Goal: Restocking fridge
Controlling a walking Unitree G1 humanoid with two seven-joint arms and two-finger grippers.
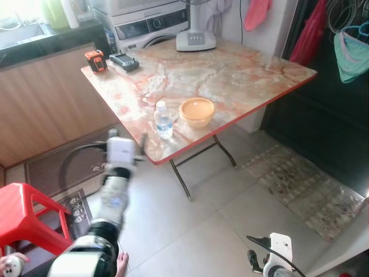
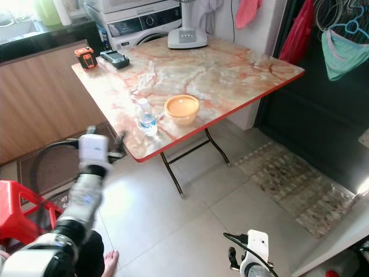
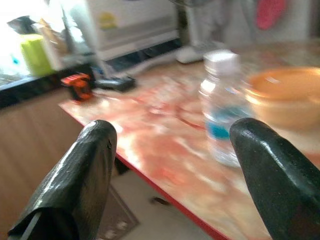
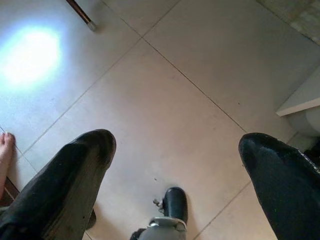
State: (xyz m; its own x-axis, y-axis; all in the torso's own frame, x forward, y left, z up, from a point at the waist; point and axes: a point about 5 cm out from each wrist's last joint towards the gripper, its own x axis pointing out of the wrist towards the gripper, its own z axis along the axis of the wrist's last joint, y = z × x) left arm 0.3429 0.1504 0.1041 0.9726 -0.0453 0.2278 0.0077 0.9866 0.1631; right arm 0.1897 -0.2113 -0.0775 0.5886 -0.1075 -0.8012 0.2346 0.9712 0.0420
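A folding counter (image 1: 242, 75) with a glossy marbled top in pink, cream and orange, edged in red and carried on thin dark metal legs, stands on a pale tiled floor (image 1: 190, 231). Near its front edge a small clear plastic bottle (image 1: 164, 120) with a white cap and blue label stands upright, and just beside it sits a round, shallow orange bowl (image 1: 197, 112) of smooth plastic, the two apart. At the counter's far corner lie a boxy orange-and-black device (image 1: 95, 60) and a flat dark gadget (image 1: 124, 61); the white base of a fan (image 1: 195, 39) rests at the back edge. The left claw (image 3: 170, 165) is raised just short of the counter's front edge, its two rounded, black, faintly textured fingers (image 3: 82, 175) spread wide, with the bottle seen between them and ahead, not touched. The right claw (image 4: 175, 165) hangs low over the floor, away from the counter, its fingers also spread with nothing between them. A red plastic stool (image 1: 26, 213) stands on the floor left of the counter, beside a dark patterned mat (image 1: 55, 167); a speckled rug (image 1: 300, 184) lies to the counter's right. A person's bare toes (image 1: 121, 264) show on the tiles near the stool.
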